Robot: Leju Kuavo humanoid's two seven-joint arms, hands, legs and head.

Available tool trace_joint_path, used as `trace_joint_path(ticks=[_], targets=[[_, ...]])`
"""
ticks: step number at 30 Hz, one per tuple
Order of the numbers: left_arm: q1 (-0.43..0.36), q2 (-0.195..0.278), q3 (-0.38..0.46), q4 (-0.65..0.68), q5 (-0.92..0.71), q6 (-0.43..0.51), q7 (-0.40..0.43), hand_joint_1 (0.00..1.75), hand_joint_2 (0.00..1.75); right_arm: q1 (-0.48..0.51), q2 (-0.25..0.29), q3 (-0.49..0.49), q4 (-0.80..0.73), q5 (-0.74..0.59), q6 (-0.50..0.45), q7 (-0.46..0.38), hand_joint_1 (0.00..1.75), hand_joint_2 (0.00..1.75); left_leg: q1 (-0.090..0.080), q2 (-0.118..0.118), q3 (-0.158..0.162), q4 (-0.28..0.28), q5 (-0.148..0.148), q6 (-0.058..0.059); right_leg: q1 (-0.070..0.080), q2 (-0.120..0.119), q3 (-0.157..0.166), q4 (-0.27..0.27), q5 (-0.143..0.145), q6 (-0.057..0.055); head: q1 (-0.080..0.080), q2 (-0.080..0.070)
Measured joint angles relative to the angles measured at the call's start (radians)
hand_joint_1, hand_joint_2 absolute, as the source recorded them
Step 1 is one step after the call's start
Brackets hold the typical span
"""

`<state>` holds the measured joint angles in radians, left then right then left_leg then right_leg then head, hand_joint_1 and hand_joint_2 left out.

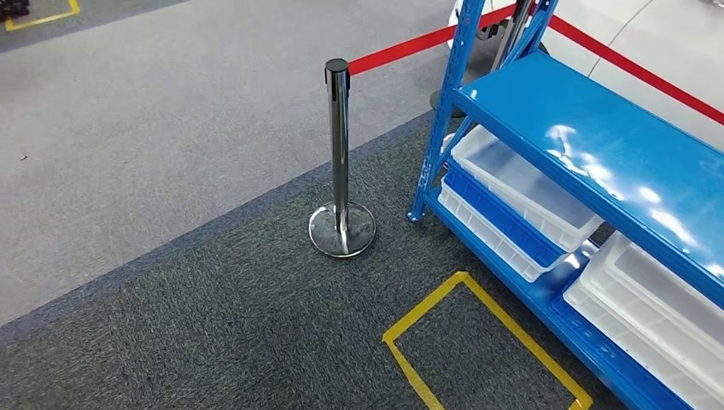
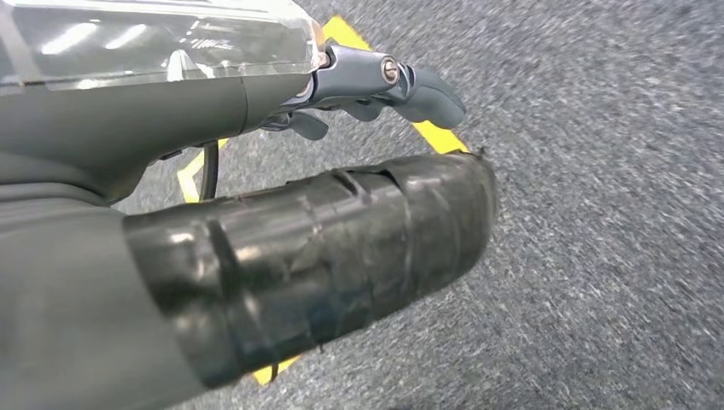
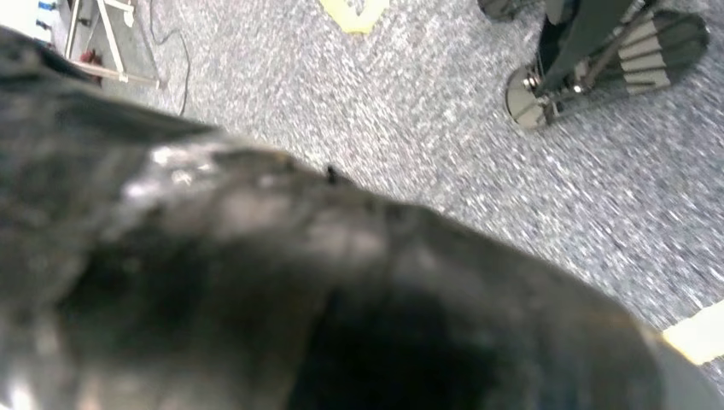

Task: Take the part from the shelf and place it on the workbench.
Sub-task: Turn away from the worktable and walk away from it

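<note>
The blue metal shelf [image 1: 598, 162] stands at the right of the head view, its glossy top board bare. White plastic bins [image 1: 521, 184] sit on its lower level, more bins [image 1: 657, 316] further right; I see no part in them. In the left wrist view my left hand [image 2: 341, 171] hangs over grey carpet: a thick black-wrapped thumb [image 2: 341, 248] and grey fingers [image 2: 401, 85] stand apart, and carpet shows in the gap between them. In the right wrist view a blurred black mass of my right hand [image 3: 299, 290] is too close to read.
A chrome stanchion post [image 1: 340, 154] with a round base stands left of the shelf, and a red belt [image 1: 401, 49] runs from it behind the shelf. A yellow tape rectangle [image 1: 478, 342] marks the dark carpet before the shelf. Lighter grey floor [image 1: 171, 128] lies to the left.
</note>
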<state>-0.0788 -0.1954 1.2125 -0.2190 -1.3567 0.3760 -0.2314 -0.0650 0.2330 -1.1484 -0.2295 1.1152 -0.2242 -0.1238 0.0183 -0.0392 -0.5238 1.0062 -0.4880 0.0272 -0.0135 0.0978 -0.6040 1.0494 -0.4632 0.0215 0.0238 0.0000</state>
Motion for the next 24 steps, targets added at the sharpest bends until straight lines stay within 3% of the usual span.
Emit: trace_joint_path(ticks=[2, 3, 4, 5, 6, 7, 9, 11, 13, 15, 16, 18, 19, 20, 21, 22, 24], targets=[[0.002, -0.001, 0.0, 0.0, 0.002, 0.001, -0.001, 0.0, 0.0, -0.002, -0.001, 0.0, 0.0, 0.001, 0.0, -0.001, 0.0, 0.0, -0.001, 0.028, 0.0, -0.006, 0.004, 0.012, 0.002, -0.061, -0.042, 0.092, -0.058, 0.006, 0.002, 0.0], [0.003, -0.001, 0.0, 0.0, 0.002, 0.002, -0.001, 0.0, 0.0, -0.004, -0.001, 0.001, 0.0, 0.001, 0.0, -0.001, 0.0, 0.0, -0.002, 0.043, -0.001, -0.006, 0.004, 0.015, 0.001, -0.079, -0.073, 0.161, -0.094, 0.01, 0.002, 0.0], [0.004, -0.001, 0.0, 0.0, 0.002, 0.002, 0.0, 0.0, 0.0, -0.005, -0.001, 0.001, 0.0, 0.002, 0.0, -0.001, 0.0, 0.0, -0.004, 0.058, -0.002, -0.006, 0.003, 0.016, 0.0, -0.085, -0.1, 0.221, -0.118, 0.012, 0.002, 0.0], [0.004, -0.001, 0.001, 0.0, 0.003, 0.002, 0.0, 0.0, 0.0, -0.005, -0.001, 0.001, 0.0, 0.002, 0.0, -0.002, 0.0, 0.0, -0.005, 0.073, -0.003, -0.006, 0.003, 0.016, -0.001, -0.088, -0.112, 0.253, -0.124, 0.014, 0.002, 0.0], [0.003, -0.001, 0.001, 0.0, 0.003, 0.002, 0.001, 0.0, 0.0, -0.004, -0.001, 0.001, 0.0, 0.003, 0.0, -0.001, 0.0, 0.0, -0.005, 0.086, -0.002, -0.005, 0.002, 0.016, -0.001, -0.09, -0.107, 0.251, -0.114, 0.015, 0.002, 0.0], [0.002, -0.001, 0.001, 0.0, 0.003, 0.002, 0.002, 0.0, 0.0, -0.003, -0.001, 0.001, 0.0, 0.003, -0.001, 0.0, 0.0, 0.0, -0.005, 0.098, -0.001, -0.005, 0.0, 0.014, -0.001, -0.097, -0.077, 0.201, -0.085, 0.015, 0.002, 0.0], [0.001, -0.002, 0.001, 0.0, 0.003, 0.003, 0.003, 0.0, 0.0, -0.004, -0.001, 0.001, 0.0, 0.005, -0.001, 0.001, 0.0, 0.0, -0.008, 0.117, 0.004, -0.002, -0.006, 0.007, 0.004, -0.133, 0.001, 0.064, -0.03, 0.008, 0.002, 0.0], [0.0, -0.003, 0.001, 0.0, 0.003, 0.004, 0.004, 0.0, 0.0, -0.005, -0.001, 0.002, 0.0, 0.006, -0.002, 0.002, 0.0, 0.0, -0.013, 0.133, 0.008, 0.001, -0.012, -0.003, 0.012, -0.156, 0.04, -0.014, -0.011, -0.005, 0.002, 0.0], [-0.004, -0.004, 0.001, 0.0, 0.003, 0.005, 0.004, 0.0, 0.0, -0.005, -0.001, 0.002, 0.001, 0.007, -0.002, 0.003, 0.0, 0.0, -0.015, 0.148, 0.013, 0.0, -0.014, -0.012, 0.015, -0.143, 0.039, -0.022, -0.011, -0.016, 0.001, 0.0], [-0.008, -0.004, 0.001, 0.0, 0.003, 0.005, 0.004, 0.0, 0.0, -0.004, -0.001, 0.002, 0.001, 0.007, -0.002, 0.004, 0.0, 0.0, -0.011, 0.13, 0.011, 0.015, -0.03, -0.023, 0.01, -0.126, 0.04, -0.03, -0.005, -0.028, 0.001, 0.0], [-0.008, -0.004, 0.001, 0.0, 0.003, 0.005, 0.004, 0.0, 0.0, -0.004, -0.001, 0.002, 0.001, 0.007, -0.002, 0.004, 0.0, 0.0, -0.009, 0.106, -0.003, 0.048, -0.053, -0.028, 0.006, -0.117, 0.041, -0.033, -0.002, -0.034, 0.001, 0.0], [-0.005, -0.004, 0.001, 0.0, 0.003, 0.006, 0.004, 0.0, 0.0, -0.006, -0.001, 0.002, 0.001, 0.007, -0.002, 0.004, 0.0, 0.0, -0.006, 0.06, -0.059, 0.17, -0.12, -0.036, 0.003, -0.098, 0.04, -0.035, 0.001, -0.042, 0.0, 0.0], [-0.004, -0.004, 0.001, 0.0, 0.003, 0.006, 0.004, 0.0, 0.0, -0.006, -0.001, 0.002, 0.001, 0.007, -0.002, 0.004, 0.0, 0.0, -0.006, 0.053, -0.092, 0.238, -0.146, -0.038, 0.003, -0.086, 0.039, -0.034, 0.001, -0.043, 0.0, 0.0], [-0.002, -0.004, 0.001, 0.0, 0.002, 0.006, 0.004, 0.0, 0.0, -0.006, -0.001, 0.002, 0.001, 0.007, -0.002, 0.004, 0.0, 0.0, -0.006, 0.05, -0.113, 0.28, -0.154, -0.039, 0.003, -0.073, 0.039, -0.033, 0.002, -0.043, 0.0, 0.0], [-0.001, -0.004, 0.001, 0.0, 0.002, 0.006, 0.004, 0.0, 0.0, -0.005, -0.001, 0.002, 0.001, 0.007, -0.001, 0.004, 0.0, 0.0, -0.005, 0.049, -0.12, 0.289, -0.141, -0.039, 0.003, -0.059, 0.039, -0.031, 0.001, -0.043, 0.0, 0.0], [-0.001, -0.004, 0.001, 0.0, 0.002, 0.005, 0.004, 0.0, 0.0, -0.005, -0.001, 0.002, 0.001, 0.007, -0.001, 0.004, 0.0, 0.0, -0.005, 0.046, -0.108, 0.255, -0.109, -0.038, 0.003, -0.045, 0.039, -0.028, 0.001, -0.042, 0.0, 0.0], [0.0, -0.004, 0.001, 0.0, 0.001, 0.005, 0.004, 0.0, 0.0, -0.006, -0.001, 0.002, 0.001, 0.006, 0.002, 0.005, 0.0, 0.0, -0.003, 0.012, -0.054, 0.123, -0.034, -0.033, 0.003, -0.018, 0.039, -0.023, -0.002, -0.038, 0.0, 0.0]])
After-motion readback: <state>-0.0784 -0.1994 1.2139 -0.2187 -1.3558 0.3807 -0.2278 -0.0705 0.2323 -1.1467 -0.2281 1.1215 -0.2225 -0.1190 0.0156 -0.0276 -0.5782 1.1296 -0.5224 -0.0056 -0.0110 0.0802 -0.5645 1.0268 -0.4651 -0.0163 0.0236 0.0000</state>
